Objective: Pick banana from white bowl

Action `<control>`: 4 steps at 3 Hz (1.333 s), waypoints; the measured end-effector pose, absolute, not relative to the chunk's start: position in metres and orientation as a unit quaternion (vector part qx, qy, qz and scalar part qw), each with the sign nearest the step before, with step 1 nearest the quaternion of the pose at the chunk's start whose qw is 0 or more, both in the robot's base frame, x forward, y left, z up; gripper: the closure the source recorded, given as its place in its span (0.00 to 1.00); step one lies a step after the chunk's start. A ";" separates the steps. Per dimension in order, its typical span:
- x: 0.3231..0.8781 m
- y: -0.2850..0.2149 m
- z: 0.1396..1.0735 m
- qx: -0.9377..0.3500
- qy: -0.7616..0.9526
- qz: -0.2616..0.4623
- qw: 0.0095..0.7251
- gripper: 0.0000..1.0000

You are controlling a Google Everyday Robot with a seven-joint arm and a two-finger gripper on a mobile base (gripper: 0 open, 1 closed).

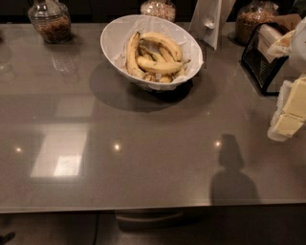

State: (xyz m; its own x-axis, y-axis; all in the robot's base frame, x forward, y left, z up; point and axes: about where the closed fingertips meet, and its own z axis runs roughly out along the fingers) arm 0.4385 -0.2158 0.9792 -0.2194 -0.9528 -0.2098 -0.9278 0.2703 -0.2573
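Observation:
The white bowl stands at the back middle of the grey table, tilted and lined with crinkled white paper. It holds several bananas. The slim, nearly straight banana lies across the front of the pile, its thin dark stem pointing right. A longer banana with a dark tip lies along the left side, and a thicker curved banana lies behind. My gripper, in cream-coloured parts, is at the right edge of the view, well to the right of and nearer than the bowl, above the table and holding nothing visible.
Glass jars stand along the back at the left, the middle and the right. A white card stand and a black wire rack stand right of the bowl. The table's front edge runs across the bottom.

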 end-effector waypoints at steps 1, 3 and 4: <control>0.439 -0.216 0.979 -0.603 0.780 -0.038 0.164 0.00; 0.476 -0.190 0.991 -0.605 0.752 0.007 0.260 0.00; 0.507 -0.157 0.998 -0.613 0.722 0.053 0.317 0.00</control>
